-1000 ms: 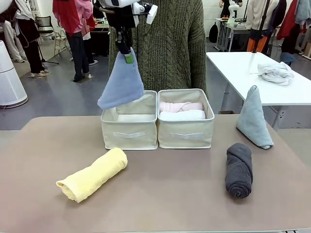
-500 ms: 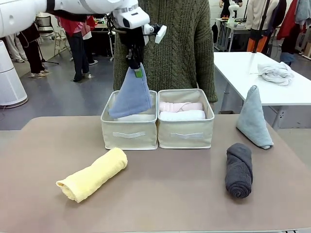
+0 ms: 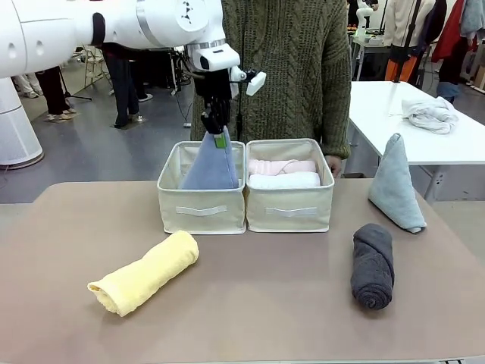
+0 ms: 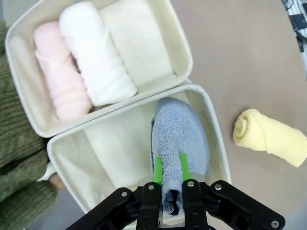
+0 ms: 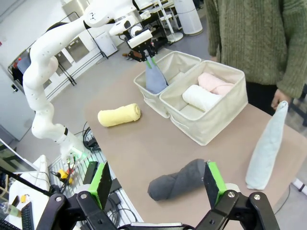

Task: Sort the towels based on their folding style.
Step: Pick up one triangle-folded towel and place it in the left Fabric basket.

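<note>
We see the left claw pinched shut on the tip of the lavender-blue cone towel, its green pads pressed to either side of the point. The towel hangs upright from it, with its broad base down inside the left cream box, toward the side that adjoins the right cream box. We cannot tell whether the base rests on the bottom. The two boxes stand touching side by side at the far middle of the table. In the right box the pink roll and the white roll lie side by side, touching. The yellow roll lies slantwise on the table near the left box, on our side of it. On the right, the dark grey roll lies on the table, and just beyond it the pale teal cone stands upright near the table's edge. The right claw hovers above the table with its fingers spread wide and nothing between them, the dark grey roll lying below it. A person in a green knitted sweater stands close behind the boxes.
</note>
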You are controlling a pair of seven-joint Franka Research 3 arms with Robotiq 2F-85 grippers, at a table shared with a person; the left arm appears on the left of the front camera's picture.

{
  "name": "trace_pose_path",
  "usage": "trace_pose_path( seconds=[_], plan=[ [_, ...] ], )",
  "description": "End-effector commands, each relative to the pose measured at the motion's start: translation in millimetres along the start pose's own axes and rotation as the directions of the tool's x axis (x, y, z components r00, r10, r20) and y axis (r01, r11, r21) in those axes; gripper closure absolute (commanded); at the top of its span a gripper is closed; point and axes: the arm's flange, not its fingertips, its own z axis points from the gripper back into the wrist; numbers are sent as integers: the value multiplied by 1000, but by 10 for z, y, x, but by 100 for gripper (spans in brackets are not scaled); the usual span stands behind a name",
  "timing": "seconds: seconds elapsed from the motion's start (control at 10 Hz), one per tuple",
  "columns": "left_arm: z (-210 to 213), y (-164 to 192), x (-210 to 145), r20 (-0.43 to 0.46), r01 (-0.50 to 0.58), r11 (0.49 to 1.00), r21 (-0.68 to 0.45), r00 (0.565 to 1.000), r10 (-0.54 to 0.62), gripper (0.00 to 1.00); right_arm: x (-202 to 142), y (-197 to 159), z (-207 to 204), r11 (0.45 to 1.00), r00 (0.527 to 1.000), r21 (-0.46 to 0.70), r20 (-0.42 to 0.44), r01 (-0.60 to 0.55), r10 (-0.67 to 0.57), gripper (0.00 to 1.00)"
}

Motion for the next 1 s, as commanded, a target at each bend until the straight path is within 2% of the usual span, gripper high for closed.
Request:
trace_pose_path(
  seconds=[0.0,0.2,0.4,0.5,0.6,0.7,0.9],
  plan=[
    [-187,70,63,-10,46,997,-62,999,-46,86,-2,-2,-1,1000,1000,7,7,-4,4,0],
    [-499,124,83,-30,49,987,-150,998,-54,86,-2,-2,-1,1000,1000,7,7,-4,4,0],
    [-574,139,80,-27,59,981,-184,998,-65,86,-2,-2,-1,1000,1000,7,7,-4,4,0],
    [-578,138,75,-26,71,978,-194,997,-77,41,-2,-2,-1,1000,1000,7,7,-4,4,0],
    [-560,136,75,-20,77,979,-190,996,-82,29,-2,-2,-1,1000,1000,7,7,-4,4,0],
    [-543,134,70,-16,79,979,-186,996,-83,0,-2,-2,-1,1000,1000,7,7,-4,4,0],
    [-543,122,77,-21,79,980,-185,996,-84,0,-2,-2,-1,1000,1000,7,7,-4,4,0]
  ],
)
